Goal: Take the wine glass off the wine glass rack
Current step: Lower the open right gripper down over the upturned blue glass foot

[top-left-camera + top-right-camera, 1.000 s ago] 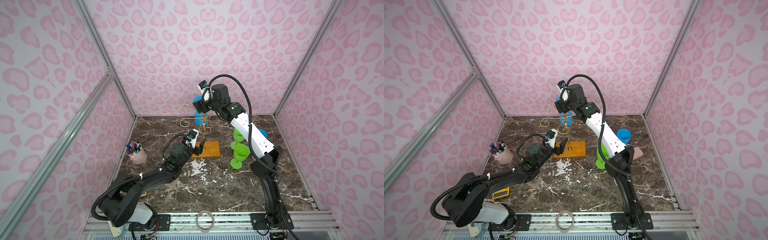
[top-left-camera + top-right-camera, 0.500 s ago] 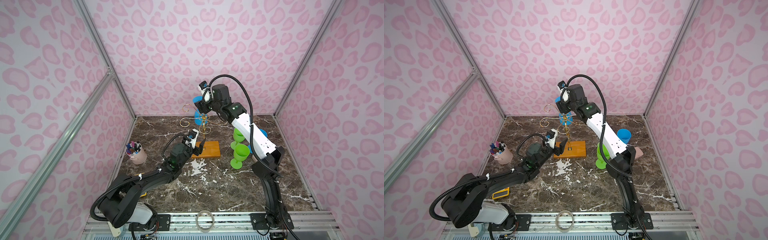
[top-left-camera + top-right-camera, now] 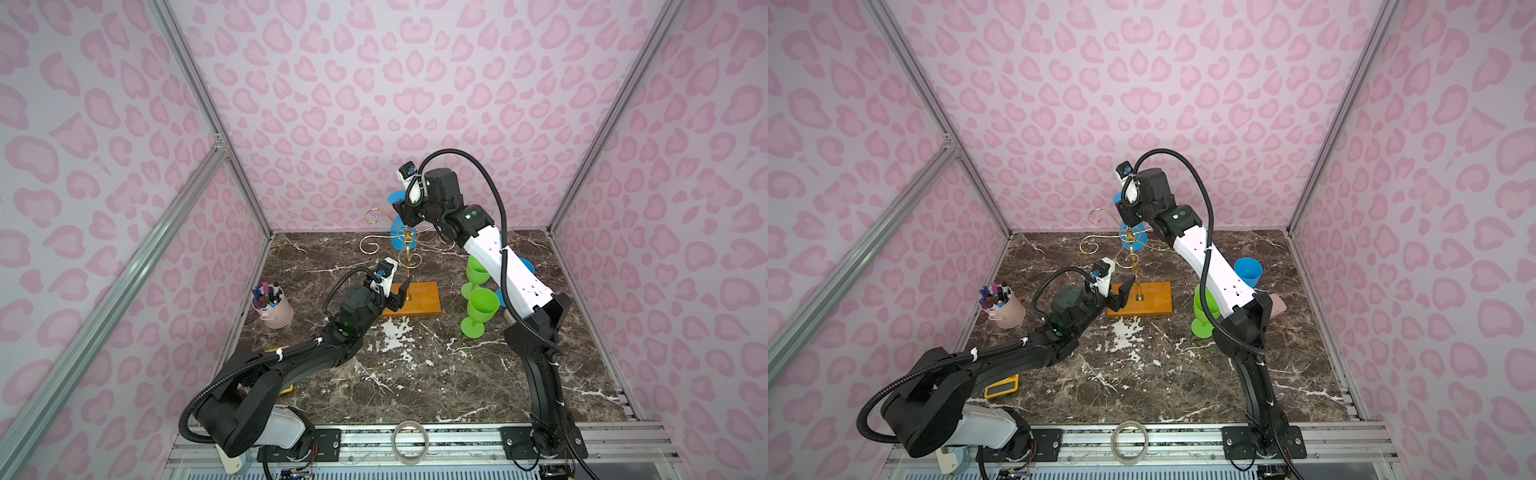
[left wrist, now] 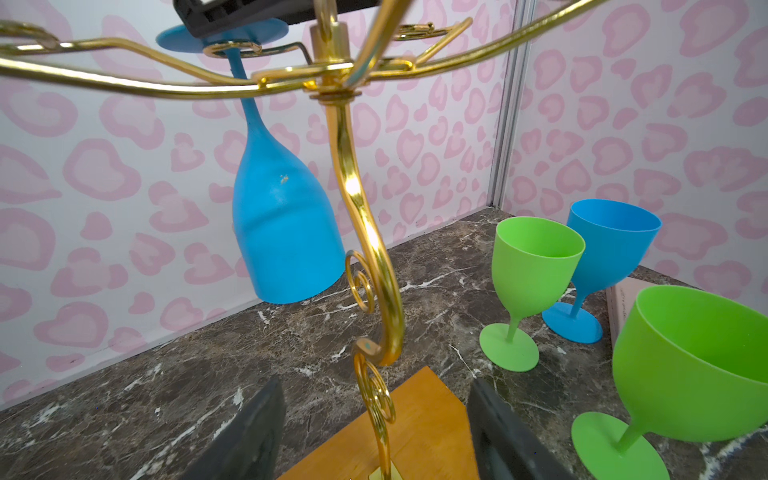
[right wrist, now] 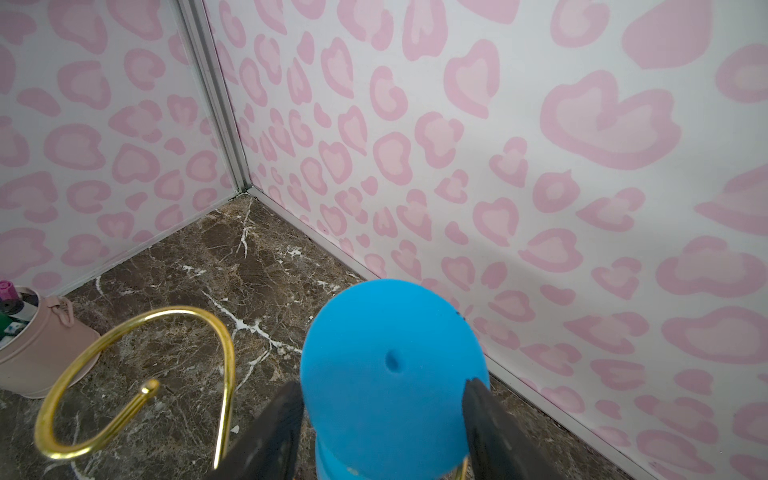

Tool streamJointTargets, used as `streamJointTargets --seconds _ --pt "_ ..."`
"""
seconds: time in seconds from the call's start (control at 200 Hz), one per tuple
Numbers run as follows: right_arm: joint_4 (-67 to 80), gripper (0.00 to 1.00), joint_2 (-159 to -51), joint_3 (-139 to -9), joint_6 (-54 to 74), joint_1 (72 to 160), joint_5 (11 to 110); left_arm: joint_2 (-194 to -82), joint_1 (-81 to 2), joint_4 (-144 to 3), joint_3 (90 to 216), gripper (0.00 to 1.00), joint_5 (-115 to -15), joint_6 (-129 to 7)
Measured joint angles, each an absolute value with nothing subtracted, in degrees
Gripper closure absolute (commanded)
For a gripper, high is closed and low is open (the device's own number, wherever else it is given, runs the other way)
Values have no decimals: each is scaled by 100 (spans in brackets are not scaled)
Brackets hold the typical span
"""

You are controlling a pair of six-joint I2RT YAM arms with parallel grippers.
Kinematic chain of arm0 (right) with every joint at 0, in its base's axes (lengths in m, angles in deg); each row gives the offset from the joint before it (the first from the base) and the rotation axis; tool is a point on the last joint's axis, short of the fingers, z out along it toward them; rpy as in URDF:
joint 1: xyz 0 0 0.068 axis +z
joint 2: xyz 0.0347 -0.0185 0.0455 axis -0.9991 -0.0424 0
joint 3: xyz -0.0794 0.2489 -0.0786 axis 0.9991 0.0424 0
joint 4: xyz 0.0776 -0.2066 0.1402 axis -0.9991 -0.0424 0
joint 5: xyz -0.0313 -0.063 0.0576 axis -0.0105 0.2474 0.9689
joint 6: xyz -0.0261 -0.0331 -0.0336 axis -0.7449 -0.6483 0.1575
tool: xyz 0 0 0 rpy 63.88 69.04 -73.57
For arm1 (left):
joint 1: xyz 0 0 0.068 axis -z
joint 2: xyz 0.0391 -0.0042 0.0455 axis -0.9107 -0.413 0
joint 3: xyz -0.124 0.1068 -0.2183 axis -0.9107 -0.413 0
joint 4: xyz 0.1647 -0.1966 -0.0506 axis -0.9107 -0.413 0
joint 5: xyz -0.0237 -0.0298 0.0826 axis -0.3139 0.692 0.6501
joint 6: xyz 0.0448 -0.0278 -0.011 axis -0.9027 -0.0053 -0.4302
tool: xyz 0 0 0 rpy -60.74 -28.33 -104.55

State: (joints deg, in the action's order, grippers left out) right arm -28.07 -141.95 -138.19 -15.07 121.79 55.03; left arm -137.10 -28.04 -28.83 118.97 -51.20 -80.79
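Top view: a gold wire rack (image 3: 419,300) with an orange wooden base stands on the marble bench (image 3: 415,374). Left wrist: the left pincer (image 4: 376,386) is spread astride its post, and a blue plastic wine glass (image 4: 282,232) hangs inverted. Right wrist: the right pincer (image 5: 382,388) flanks the glass's foot; whether it is pinching, I cannot tell.

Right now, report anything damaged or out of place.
The blue wine glass hanging from the wine glass rack has a small pale scuff on its bowl and a pit in its foot. Nothing else stands out.
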Motion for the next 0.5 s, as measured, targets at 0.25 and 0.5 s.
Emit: streamJointTargets --seconds 0.25,0.5 --pt "-2811 50 -14104 -13753 -1550 12179 5500 -13710 -2804 -2932 11932 30 -5120 -8081" --pt "-2805 53 -13955 -13635 -1594 12179 5503 -13710 -2804 -3012 11936 30 -5120 -8081"
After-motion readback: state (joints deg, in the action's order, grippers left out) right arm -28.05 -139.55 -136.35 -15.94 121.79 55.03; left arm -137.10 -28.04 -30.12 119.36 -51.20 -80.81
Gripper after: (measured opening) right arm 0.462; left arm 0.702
